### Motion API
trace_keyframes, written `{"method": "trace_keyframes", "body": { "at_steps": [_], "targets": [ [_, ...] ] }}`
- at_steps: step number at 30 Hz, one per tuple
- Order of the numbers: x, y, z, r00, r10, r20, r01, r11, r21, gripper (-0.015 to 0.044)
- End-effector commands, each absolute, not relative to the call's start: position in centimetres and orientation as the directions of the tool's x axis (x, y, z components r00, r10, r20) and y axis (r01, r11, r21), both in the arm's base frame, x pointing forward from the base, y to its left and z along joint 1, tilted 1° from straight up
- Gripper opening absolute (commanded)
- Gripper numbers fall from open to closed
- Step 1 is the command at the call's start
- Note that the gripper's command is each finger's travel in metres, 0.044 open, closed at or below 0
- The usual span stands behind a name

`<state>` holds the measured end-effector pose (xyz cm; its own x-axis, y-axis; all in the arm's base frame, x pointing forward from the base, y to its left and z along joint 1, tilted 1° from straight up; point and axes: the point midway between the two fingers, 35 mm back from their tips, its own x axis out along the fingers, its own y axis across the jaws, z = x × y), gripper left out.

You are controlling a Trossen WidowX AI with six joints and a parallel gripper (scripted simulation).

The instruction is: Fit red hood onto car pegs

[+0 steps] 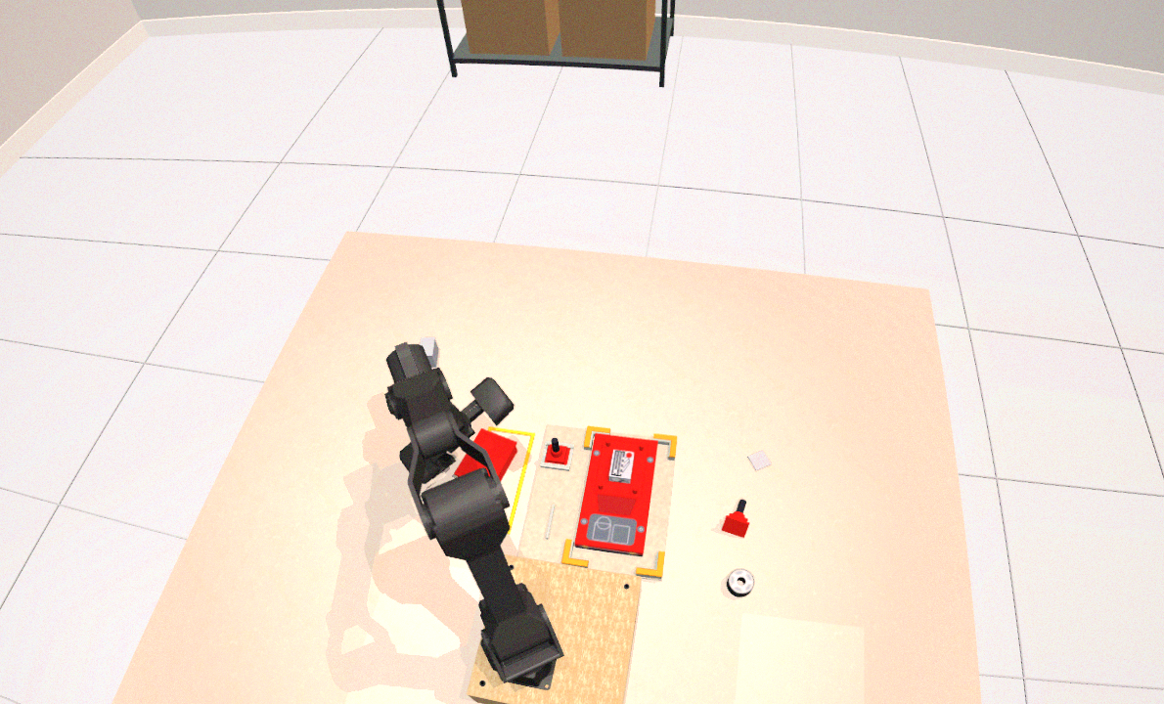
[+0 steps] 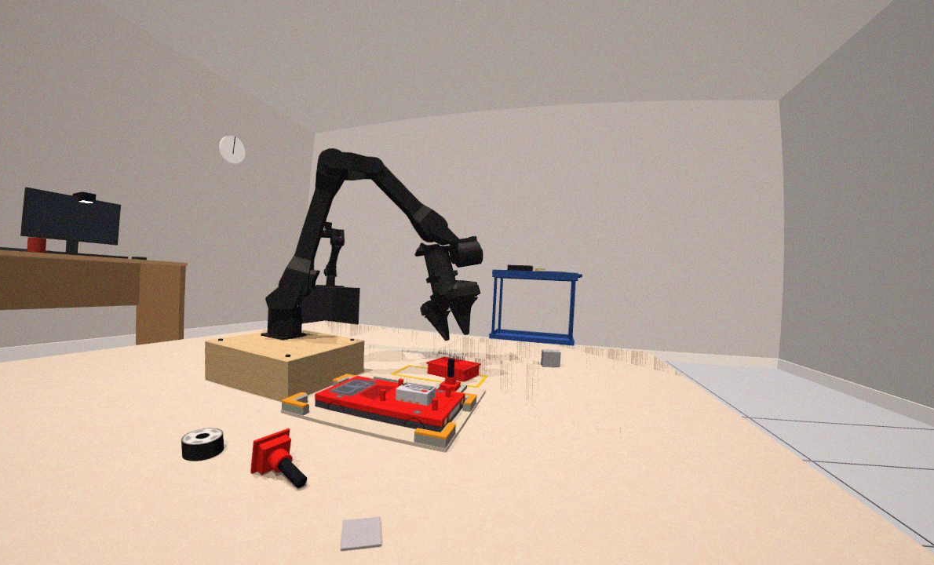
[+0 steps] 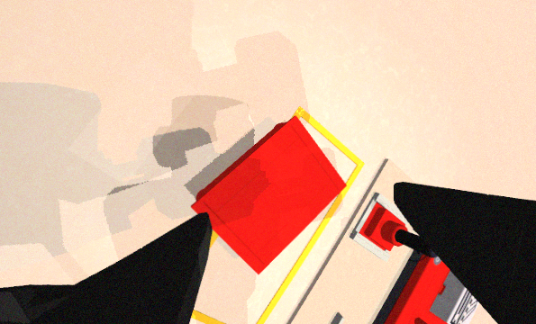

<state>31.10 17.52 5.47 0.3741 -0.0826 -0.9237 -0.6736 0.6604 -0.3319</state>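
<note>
The red hood (image 1: 491, 451) (image 2: 455, 368) (image 3: 277, 193) lies roof up on the table, turned askew at the yellow outline (image 3: 302, 256). My gripper (image 2: 456, 336) (image 3: 301, 206) is open and empty, fingers pointing down above the hood. In the wrist view the left fingertip overlaps the hood's lower-left corner; the right one is beyond its other side. The red chassis (image 1: 614, 501) (image 2: 358, 400) (image 3: 404, 299) sits in the jig (image 2: 435, 434) with orange-topped corners. The grey engine block (image 1: 621, 465) (image 2: 415, 393) is on its deck, with short red pegs around it. The hood's underside and holes are hidden.
A red piece with an upright black handle (image 1: 556, 455) (image 2: 450, 386) (image 3: 385, 229) stands between hood and chassis. Another handled red piece (image 1: 736, 525) (image 2: 271, 453), a wheel (image 2: 192, 447) and a pale tile (image 1: 758, 460) (image 2: 361, 534) lie beyond the jig. A grey block (image 2: 550, 358) is farther out.
</note>
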Motion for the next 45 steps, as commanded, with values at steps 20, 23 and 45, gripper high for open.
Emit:
{"method": "trace_keyframes", "body": {
  "at_steps": [20, 23, 45],
  "targets": [
    [32.2, 16.1, 5.9, 0.051, 0.008, -0.999, 0.227, 0.974, 0.019, 0.044],
    [32.3, 16.1, 5.8, 0.051, 0.008, -0.999, 0.227, 0.974, 0.019, 0.044],
    [32.4, 16.2, 4.1, 0.051, 0.008, -0.999, 0.227, 0.974, 0.019, 0.044]
  ]
}}
